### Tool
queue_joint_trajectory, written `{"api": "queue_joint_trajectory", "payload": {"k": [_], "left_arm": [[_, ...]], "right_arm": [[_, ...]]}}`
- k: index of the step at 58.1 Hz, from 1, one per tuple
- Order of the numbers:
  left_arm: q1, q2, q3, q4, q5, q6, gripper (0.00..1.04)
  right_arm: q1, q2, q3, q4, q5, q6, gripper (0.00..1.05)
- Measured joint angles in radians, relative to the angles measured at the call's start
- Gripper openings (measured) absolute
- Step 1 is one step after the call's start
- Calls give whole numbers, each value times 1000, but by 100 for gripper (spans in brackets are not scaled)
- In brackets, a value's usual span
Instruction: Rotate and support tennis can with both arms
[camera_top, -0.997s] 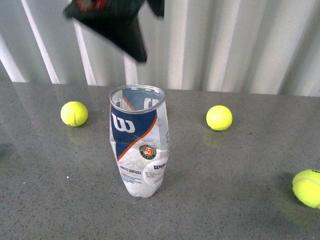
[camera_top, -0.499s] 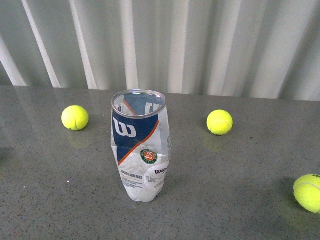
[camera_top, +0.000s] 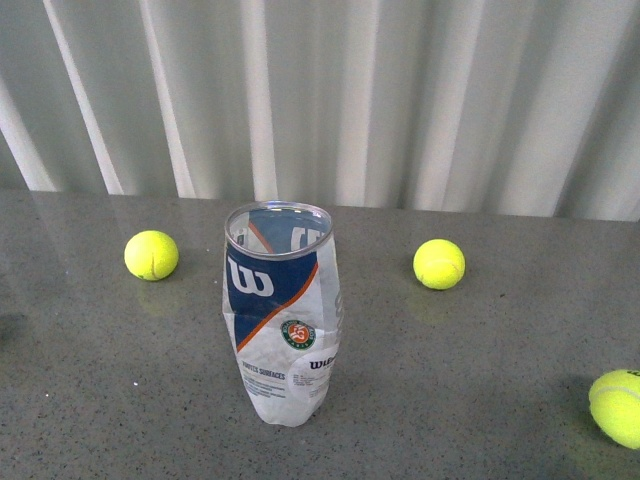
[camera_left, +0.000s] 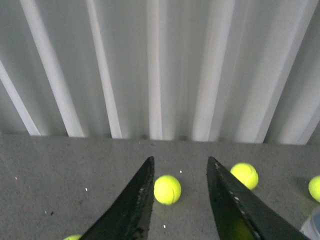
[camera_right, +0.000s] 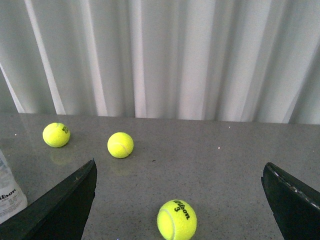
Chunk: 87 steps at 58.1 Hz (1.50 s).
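The tennis can (camera_top: 281, 315) stands upright on the grey table (camera_top: 480, 350), open silver rim up, its blue label toward my body; nothing holds it, and it stands only on its own base, so it looks ready to be taken from both sides. Its wall seems a little crumpled near the base, so I judge it will bend easily under a hard squeeze.

Left of the can and a little behind lies one tennis ball (camera_top: 152, 255); right of the can, also a little behind, lies a second ball (camera_top: 439, 264); a third ball (camera_top: 617, 406) is far right of the can, near the front edge of the view. All three are well apart from the can, so the approach from each side looks free.

My left pincer (camera_left: 179, 200) has its fingers apart and grips nothing; a corner of the can shows at the edge of that wrist view. My right pincer (camera_right: 180, 200) is spread very wide, also with nothing in it; the can's base shows at one side.

Neither pincer touches the can; I judge the support is not yet begun.
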Motion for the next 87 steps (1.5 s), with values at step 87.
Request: {"api": "queue_joint_trajectory", "payload": {"k": [87], "left_arm": [[0,-674,-464,-182,0,-30,4]], "right_arm": [[0,0,0,0,0,0,97]]}}
